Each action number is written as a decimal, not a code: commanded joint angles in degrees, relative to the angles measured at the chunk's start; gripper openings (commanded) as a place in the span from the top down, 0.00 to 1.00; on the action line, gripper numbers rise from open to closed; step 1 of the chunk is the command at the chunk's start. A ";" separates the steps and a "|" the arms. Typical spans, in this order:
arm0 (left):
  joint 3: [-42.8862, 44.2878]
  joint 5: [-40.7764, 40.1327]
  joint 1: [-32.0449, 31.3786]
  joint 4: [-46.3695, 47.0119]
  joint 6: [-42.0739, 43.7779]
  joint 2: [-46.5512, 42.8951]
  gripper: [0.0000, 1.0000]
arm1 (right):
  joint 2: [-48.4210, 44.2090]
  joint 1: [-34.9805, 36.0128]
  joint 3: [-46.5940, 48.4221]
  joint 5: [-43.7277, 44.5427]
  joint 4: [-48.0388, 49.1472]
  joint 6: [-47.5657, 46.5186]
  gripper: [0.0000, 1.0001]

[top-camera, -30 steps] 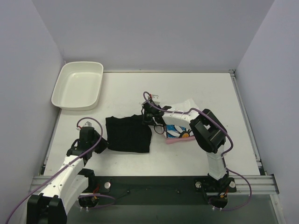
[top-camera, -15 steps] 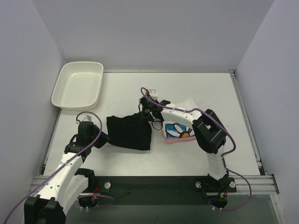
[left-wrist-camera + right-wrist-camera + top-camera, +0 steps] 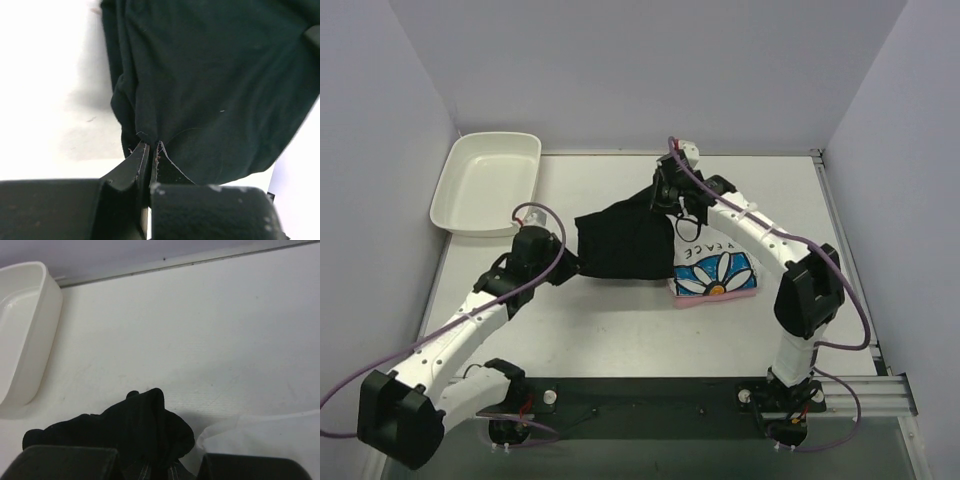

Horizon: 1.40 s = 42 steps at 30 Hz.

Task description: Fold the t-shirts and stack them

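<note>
tabletop: daisy print only shows overhead

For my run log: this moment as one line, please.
left gripper: shut on black t-shirt | right gripper: shut on black t-shirt | daisy t-shirt: lying on pink t-shirt

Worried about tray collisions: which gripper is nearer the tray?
Left. The left gripper pinches the black t-shirt close beside the white tray; the right gripper pinches it farther away, mid-table.
</note>
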 commanded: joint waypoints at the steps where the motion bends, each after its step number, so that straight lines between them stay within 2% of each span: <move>1: 7.56 -3.73 -4.23 5.30 -1.54 6.37 1.00 | -4.84 -3.83 4.53 1.15 -4.07 -2.90 1.00; 9: 23.04 -8.74 -15.65 8.38 -1.37 20.70 1.00 | -7.83 -11.38 7.69 -0.78 -7.94 -4.83 1.00; 13: 30.77 -9.54 -18.73 8.64 -0.93 28.87 1.00 | -7.57 -13.94 11.20 -1.65 -10.48 -5.80 1.00; 17: 37.62 -9.80 -21.64 7.94 -0.58 34.07 1.00 | -9.06 -16.40 10.16 -2.54 -10.67 -5.80 1.00; 27: 40.72 -12.26 -28.58 8.38 -1.10 39.17 1.00 | -15.21 -19.22 -2.22 -2.89 -7.06 -4.92 1.00; 42: 33.60 -12.44 -35.00 11.89 -2.16 42.34 1.00 | -21.89 -23.61 -19.98 0.36 -2.58 -4.48 1.00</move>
